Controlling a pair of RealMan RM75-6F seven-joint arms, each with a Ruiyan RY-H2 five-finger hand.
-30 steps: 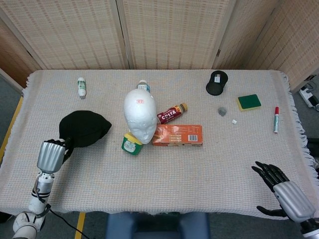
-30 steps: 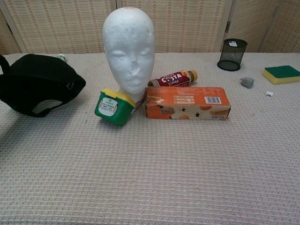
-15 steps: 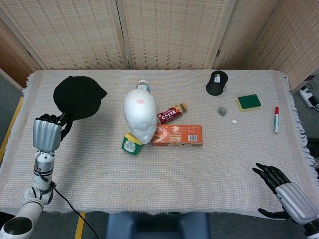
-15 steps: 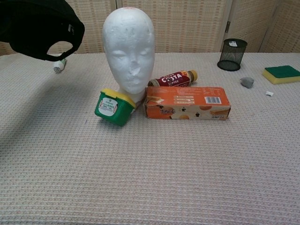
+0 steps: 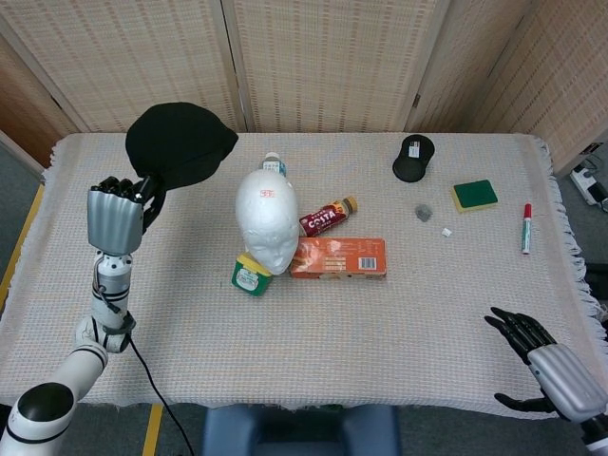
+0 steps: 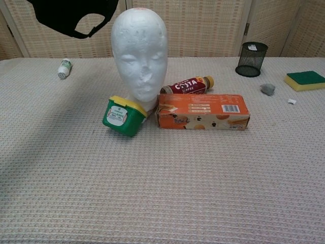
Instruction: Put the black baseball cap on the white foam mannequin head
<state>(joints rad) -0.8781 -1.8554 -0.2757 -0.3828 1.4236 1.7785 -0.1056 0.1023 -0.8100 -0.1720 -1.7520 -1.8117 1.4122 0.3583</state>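
My left hand [image 5: 115, 217] holds the black baseball cap [image 5: 180, 145] up in the air, to the left of the white foam mannequin head [image 5: 268, 219]. In the chest view only the cap's lower edge and back strap [image 6: 76, 18] show at the top left, a little left of the mannequin head [image 6: 139, 57] and about level with its crown. The mannequin head stands upright at mid table with nothing on it. My right hand [image 5: 546, 364] hovers at the near right table edge, fingers spread, holding nothing.
A green tub with a yellow lid [image 6: 122, 116], an orange box [image 6: 202, 111] and a brown Costa bottle [image 6: 185, 85] lie around the mannequin's base. A small white bottle [image 6: 64, 68] lies far left. A black mesh cup [image 6: 252, 59], a green sponge [image 6: 304, 80] and a red marker [image 5: 526, 228] sit right.
My left hand has lifted the cap off the table and carried it up and to the right, closer to the mannequin head. The right hand has hardly moved.
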